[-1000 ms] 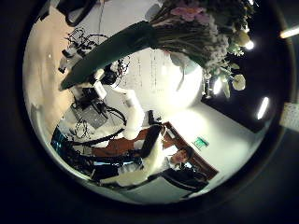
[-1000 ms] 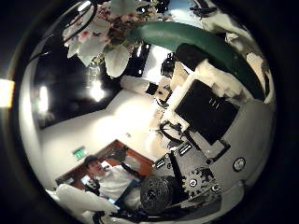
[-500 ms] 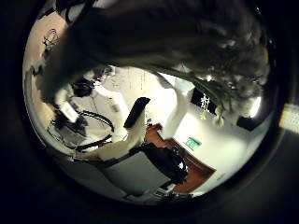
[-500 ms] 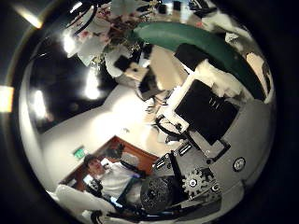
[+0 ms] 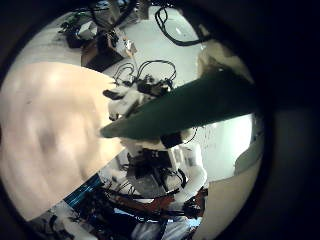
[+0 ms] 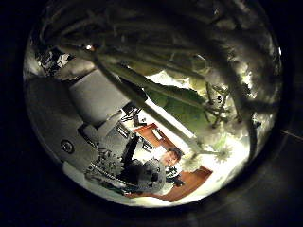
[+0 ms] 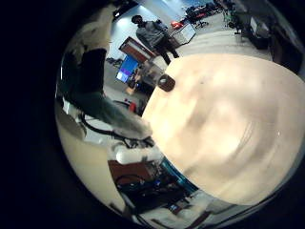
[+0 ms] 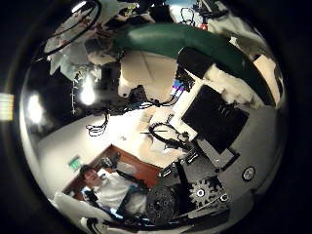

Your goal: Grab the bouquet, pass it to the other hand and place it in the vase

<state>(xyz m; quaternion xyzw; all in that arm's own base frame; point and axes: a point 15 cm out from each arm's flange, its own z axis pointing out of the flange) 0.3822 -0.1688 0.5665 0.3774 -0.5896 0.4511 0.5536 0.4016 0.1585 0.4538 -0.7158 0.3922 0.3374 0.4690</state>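
Observation:
The bouquet's wrapped stem runs across the right thumb side palm view, close to my right hand, whose fingers curl beside it. In the left little finger side palm view the stem crosses over the table, and a hand sits beside its lower end. The bouquet's stalks and flower heads fill the left thumb side palm view, very close to my left palm. A geared hand shows under them. The stem also shows in the right little finger side palm view.
The round table top lies below both hands and also shows in the left little finger side palm view. A small dark round thing stands near its edge. Another hand's body sits close beside the stem.
The left palm has closed in on the bouquet, whose stalks now fill its thumb side view. In the right thumb side view some of the flowers still show.

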